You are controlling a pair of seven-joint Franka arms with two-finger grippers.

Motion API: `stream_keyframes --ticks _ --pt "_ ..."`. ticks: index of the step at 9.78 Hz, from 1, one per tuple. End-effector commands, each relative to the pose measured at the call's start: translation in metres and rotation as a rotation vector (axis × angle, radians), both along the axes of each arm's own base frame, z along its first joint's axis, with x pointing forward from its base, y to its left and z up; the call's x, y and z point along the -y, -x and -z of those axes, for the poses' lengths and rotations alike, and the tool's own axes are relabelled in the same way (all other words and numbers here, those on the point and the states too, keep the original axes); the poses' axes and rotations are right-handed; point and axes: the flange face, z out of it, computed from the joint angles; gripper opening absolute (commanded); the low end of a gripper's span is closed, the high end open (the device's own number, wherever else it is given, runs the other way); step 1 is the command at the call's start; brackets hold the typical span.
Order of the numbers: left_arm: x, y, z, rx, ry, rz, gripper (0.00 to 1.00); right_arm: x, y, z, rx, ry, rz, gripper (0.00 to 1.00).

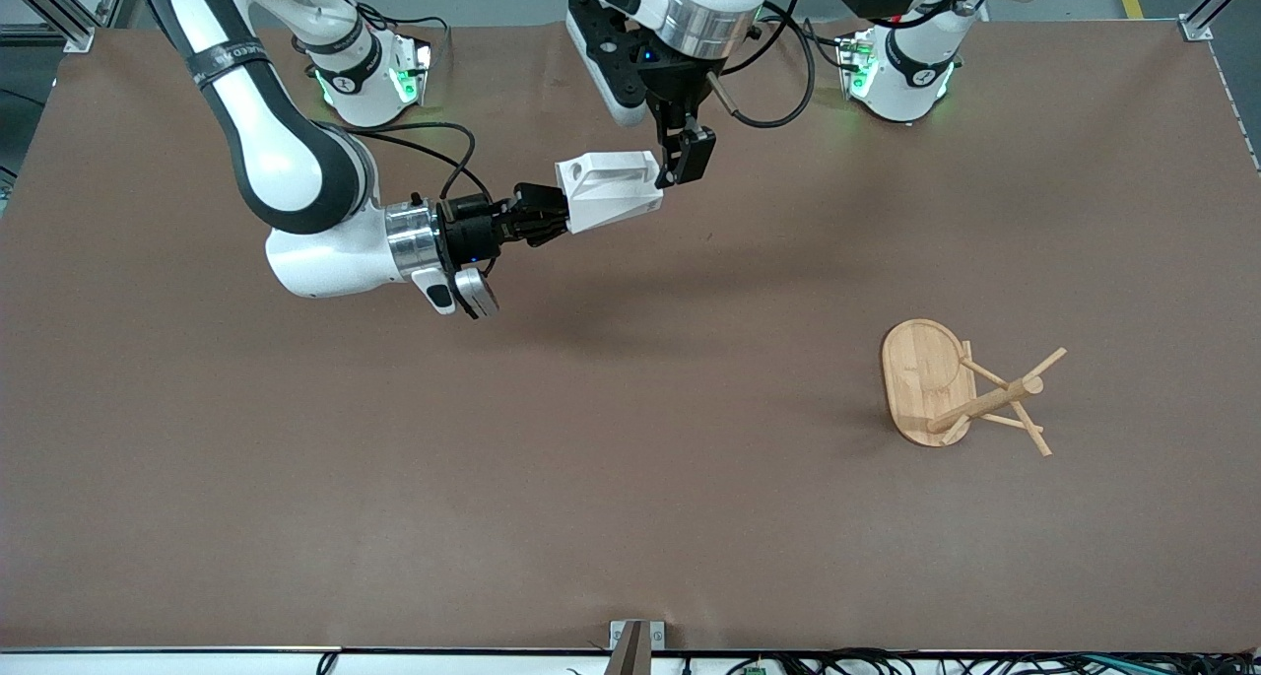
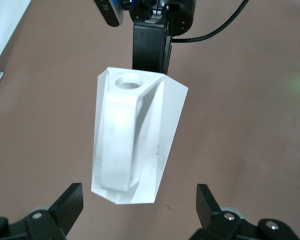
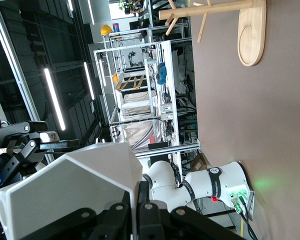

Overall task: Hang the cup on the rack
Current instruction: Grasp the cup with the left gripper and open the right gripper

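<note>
Brown paper covers the table (image 1: 630, 517) before us; we see the rack (image 1: 961, 389) standing on it toward the left arm's end, well apart from both arms, its oval base flat and its thin pegs angled off the central post; above the table's middle we find the cup (image 1: 609, 190) held in the air, tipped on its side, its handle with the round hole uppermost; the right gripper (image 1: 544, 217) is clamped on one end of the cup; the left gripper (image 1: 687, 158) hangs at the cup's other end, its fingers (image 2: 70, 206) spread apart around that end without touching it.
</note>
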Motion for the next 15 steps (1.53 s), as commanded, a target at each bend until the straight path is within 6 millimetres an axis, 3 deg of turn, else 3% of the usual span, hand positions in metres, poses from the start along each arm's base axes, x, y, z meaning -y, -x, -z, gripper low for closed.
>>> stream_keyframes --ticks 1,3,6,9,11,13,14,15 --pt "0.011 -0.009 0.017 -0.003 0.003 0.054 1.0 -0.002 0.005 -0.003 0.005 -0.019 0.018 0.0" --pt "0.015 -0.014 0.03 -0.018 -0.006 0.059 1.0 -0.003 0.006 -0.002 0.003 -0.019 0.016 0.0" --pt "0.019 -0.018 0.041 -0.027 -0.013 0.064 1.0 -0.023 0.015 -0.003 0.009 0.001 0.031 0.0" --pt "0.017 -0.023 0.049 -0.018 -0.023 0.1 0.81 -0.025 0.015 -0.004 0.005 -0.006 0.035 0.0" --pt "0.014 -0.026 0.053 -0.025 -0.034 0.095 0.76 -0.022 0.014 -0.006 0.004 -0.01 0.034 0.0" --pt "0.013 -0.025 0.057 -0.037 -0.045 0.091 0.38 -0.022 0.015 -0.006 0.002 -0.01 0.034 0.01" --pt "0.013 -0.024 0.057 -0.041 -0.045 0.085 0.21 -0.022 0.014 -0.006 -0.004 -0.01 0.035 0.06" --pt "0.012 -0.024 0.056 -0.048 -0.042 0.082 0.12 -0.022 0.014 -0.006 -0.005 -0.009 0.035 0.44"
